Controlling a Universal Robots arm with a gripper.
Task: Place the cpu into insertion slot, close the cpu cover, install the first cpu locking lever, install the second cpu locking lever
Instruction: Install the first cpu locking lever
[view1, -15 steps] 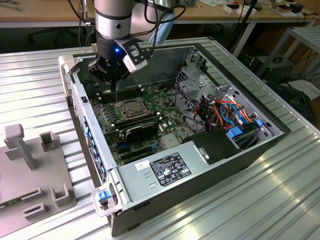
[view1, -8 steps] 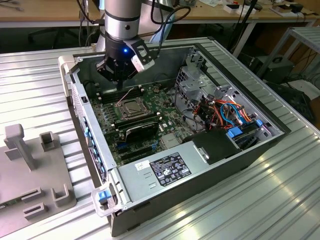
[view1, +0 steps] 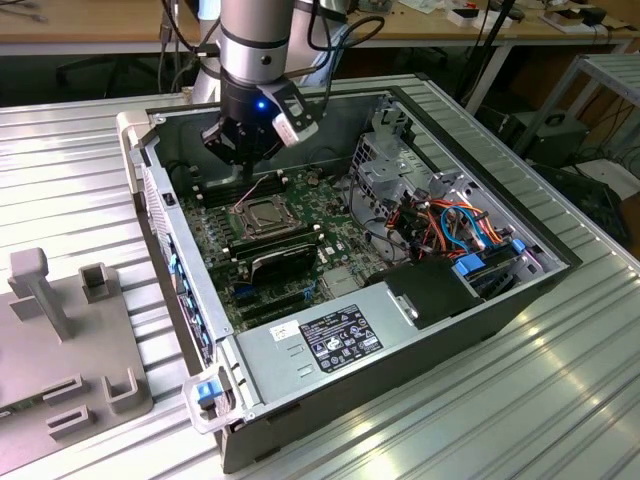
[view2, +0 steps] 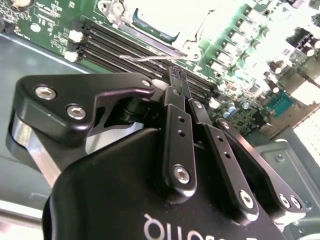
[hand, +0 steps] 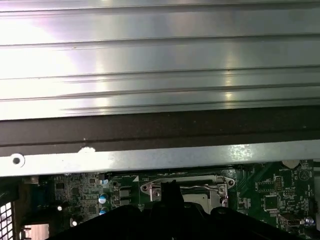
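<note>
A ribbed silvery metal table (view1: 560, 400) carries everything, its grooves running from left to right. An open computer case (view1: 400, 370) lies flat across its middle and the exterior view's right. Well apart, at the near left, sits a grey plastic fixture (view1: 60, 350) with upright posts and slots.

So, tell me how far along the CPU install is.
Looks done: the cpu cover lies flat, with a pale face, probably the cpu, showing in its cut-out in the second wrist view. In hand: the claw, shut, hovers beside that cover near a thin wire lever. Left: the levers; whether either is latched cannot be told.
</note>
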